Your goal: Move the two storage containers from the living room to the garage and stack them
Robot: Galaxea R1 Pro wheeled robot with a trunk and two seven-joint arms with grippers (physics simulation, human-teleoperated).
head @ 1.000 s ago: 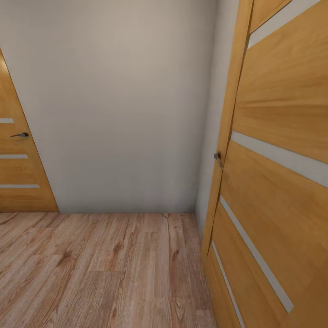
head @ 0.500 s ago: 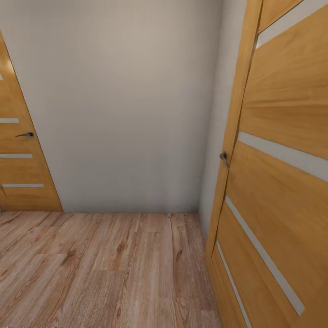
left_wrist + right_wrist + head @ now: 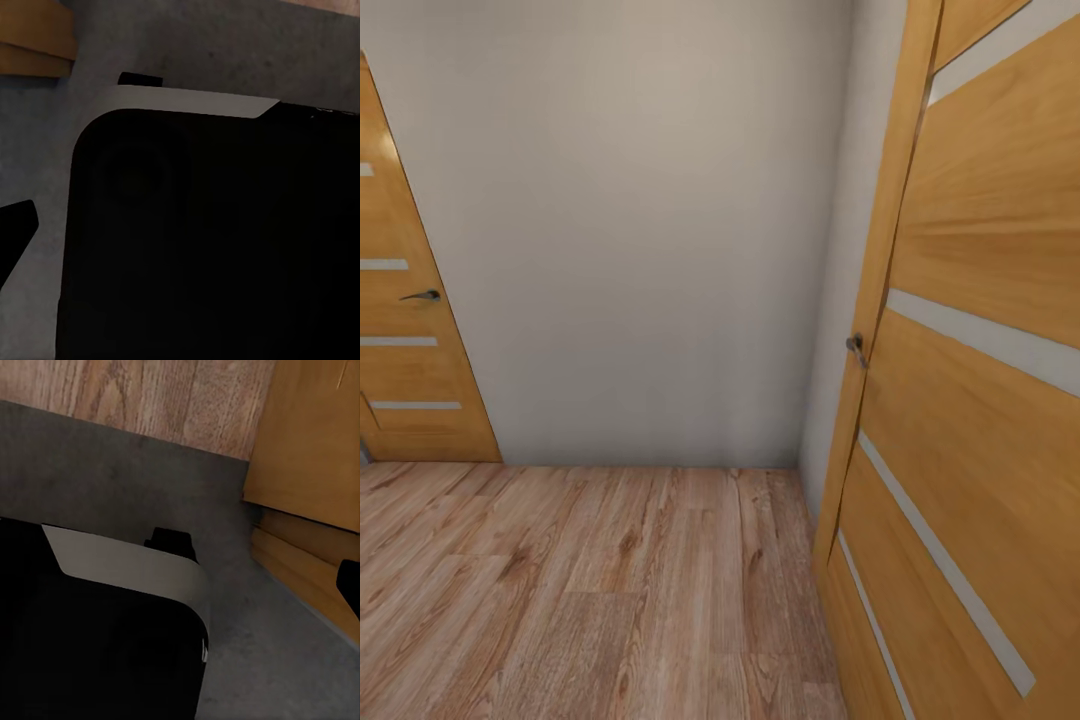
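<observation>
Beside the open door [image 3: 970,400], wood plank flooring [image 3: 610,590] meets a blank wall [image 3: 630,230]; no container visible, jaw state cannot be told; judging so, transport remains unfinished.

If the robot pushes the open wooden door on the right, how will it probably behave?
The open door looks like a rigid wood panel, so it would likely swing rather than bend. Being tall, it is probably heavy and slow to start. Its frosted strips may be glass; pushing near the handle seems safer.

Both doors, near [image 3: 980,400] and far [image 3: 405,330], run off frame.
</observation>
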